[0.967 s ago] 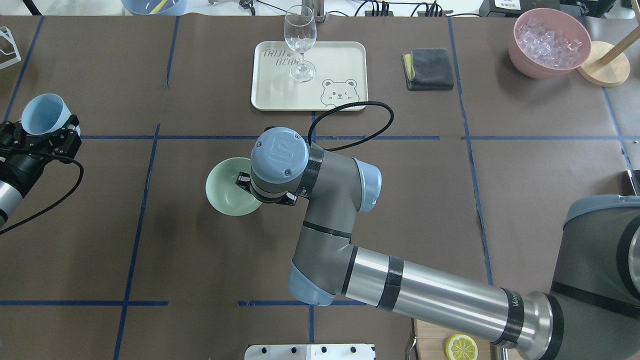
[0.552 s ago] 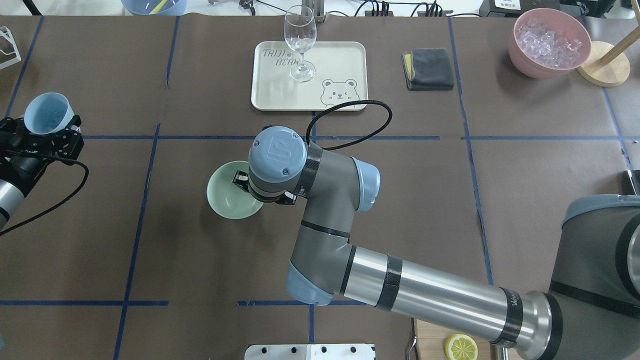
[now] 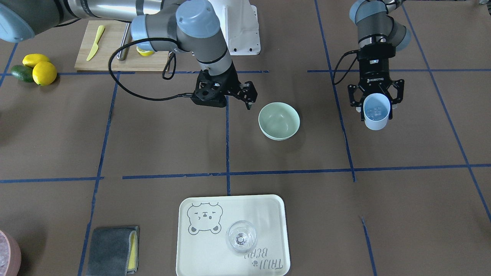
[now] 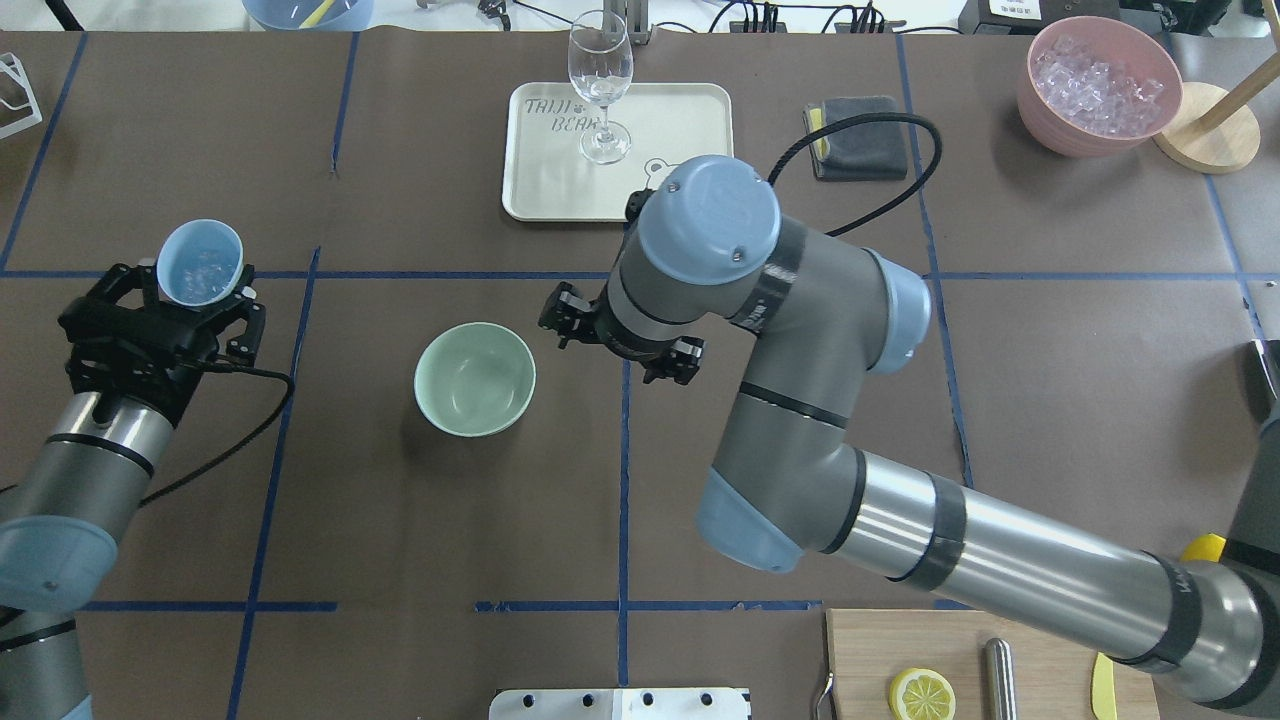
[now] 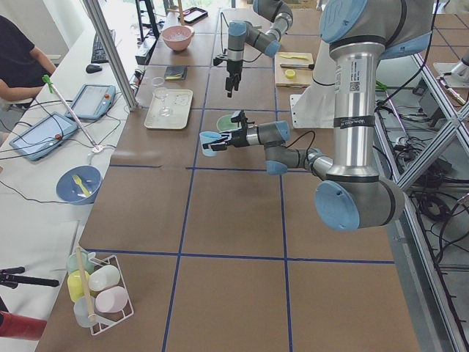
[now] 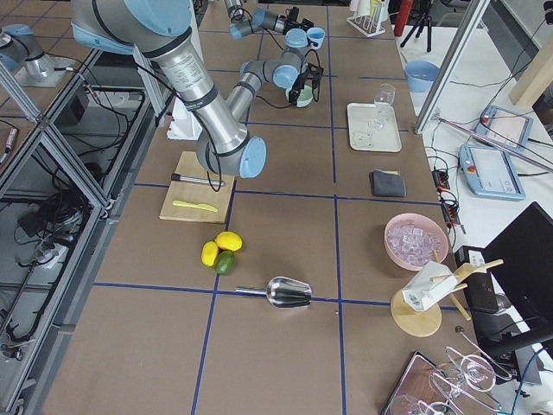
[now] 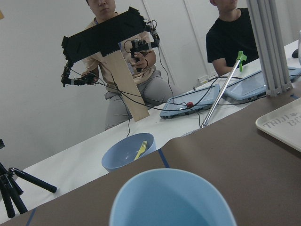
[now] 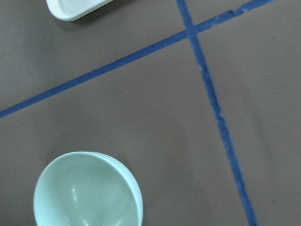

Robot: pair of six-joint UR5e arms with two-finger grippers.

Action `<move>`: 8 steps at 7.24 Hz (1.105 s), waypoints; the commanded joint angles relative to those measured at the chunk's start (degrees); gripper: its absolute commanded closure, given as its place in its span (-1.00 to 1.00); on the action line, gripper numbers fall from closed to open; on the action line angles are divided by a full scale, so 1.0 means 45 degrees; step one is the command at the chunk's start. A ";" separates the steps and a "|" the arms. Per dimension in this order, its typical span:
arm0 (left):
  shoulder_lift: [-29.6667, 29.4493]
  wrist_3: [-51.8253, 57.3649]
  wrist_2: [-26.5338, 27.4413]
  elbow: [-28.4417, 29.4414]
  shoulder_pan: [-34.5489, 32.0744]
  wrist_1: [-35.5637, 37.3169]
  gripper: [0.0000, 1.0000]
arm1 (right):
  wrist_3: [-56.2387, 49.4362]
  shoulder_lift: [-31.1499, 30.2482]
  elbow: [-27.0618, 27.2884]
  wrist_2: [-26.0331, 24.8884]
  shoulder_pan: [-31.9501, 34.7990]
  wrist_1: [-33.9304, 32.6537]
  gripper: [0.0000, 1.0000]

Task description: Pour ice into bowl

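The right arm (image 4: 800, 330) has silver tubes with black bands, grey joints and pale blue caps; one cap (image 4: 710, 220) shows an embossed logo and small screws. A black cable (image 4: 880, 125) loops at its 1 o'clock. The black left gripper (image 3: 376, 114) reads ROBOTIQ.

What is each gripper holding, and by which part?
The left gripper clamps the light blue cup by its side walls, below the rim. The right gripper is open and holds nothing, beside the bowl.

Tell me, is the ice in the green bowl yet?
Not yet. Done: the bowl sits empty, and the right gripper is clear of it. In hand: the left gripper holds the blue cup with the ice inside, off to the bowl's side. Left: carry the cup over the bowl and tip it.
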 commanded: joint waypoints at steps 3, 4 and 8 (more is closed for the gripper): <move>-0.1861 0.0311 0.2659 0.0221 0.1815 0.5025 1.00 | -0.1052 -0.1487 0.1149 0.0872 0.1019 -0.0049 -1.00; -0.2132 0.1861 0.3087 0.0202 0.1815 0.5949 1.00 | -0.1052 -0.1488 0.1149 0.0872 0.1039 -0.0011 -1.00; -0.3207 0.9129 0.4300 0.0513 0.1970 0.6037 1.00 | -0.1052 -0.1488 0.1129 0.0853 0.1039 0.0048 -1.00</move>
